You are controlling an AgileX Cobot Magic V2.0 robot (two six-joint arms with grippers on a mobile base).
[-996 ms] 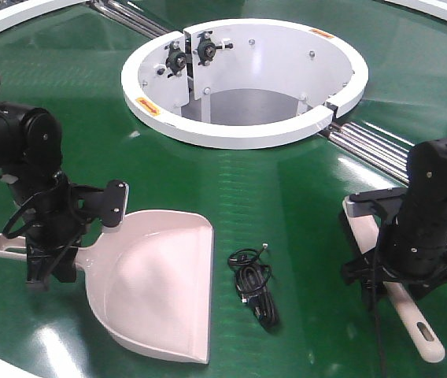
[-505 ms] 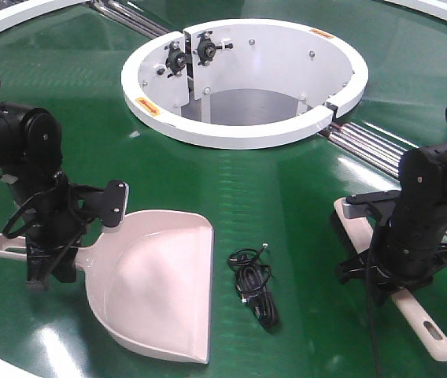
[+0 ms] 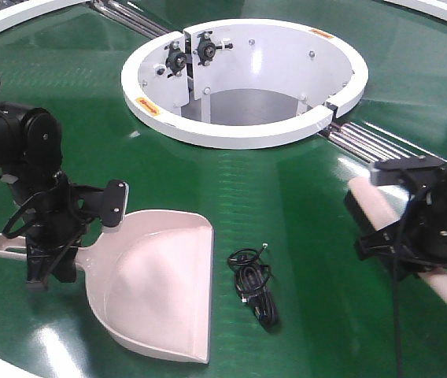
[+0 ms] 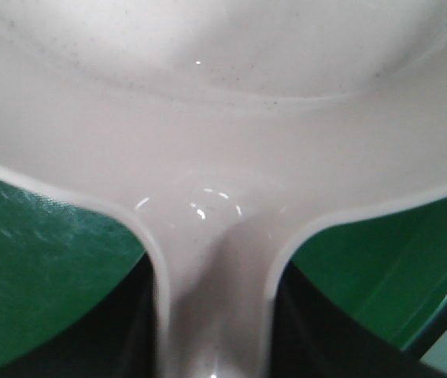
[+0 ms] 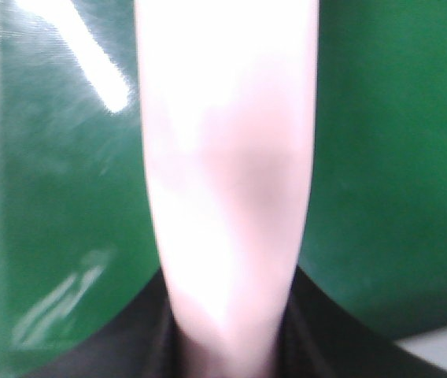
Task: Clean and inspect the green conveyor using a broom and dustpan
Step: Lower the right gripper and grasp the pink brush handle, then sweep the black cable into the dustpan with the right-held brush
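Front-facing view: left gripper (image 3: pixel 49 256) clamps dustpan (image 3: pixel 157 283) handle; right gripper (image 3: pixel 412 244) clamps broom (image 3: pixel 369 206). Bristles could snag the black cable (image 3: pixel 255 291), flicking it past the dustpan.

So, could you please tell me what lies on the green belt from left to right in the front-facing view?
dustpan → black cable → broom
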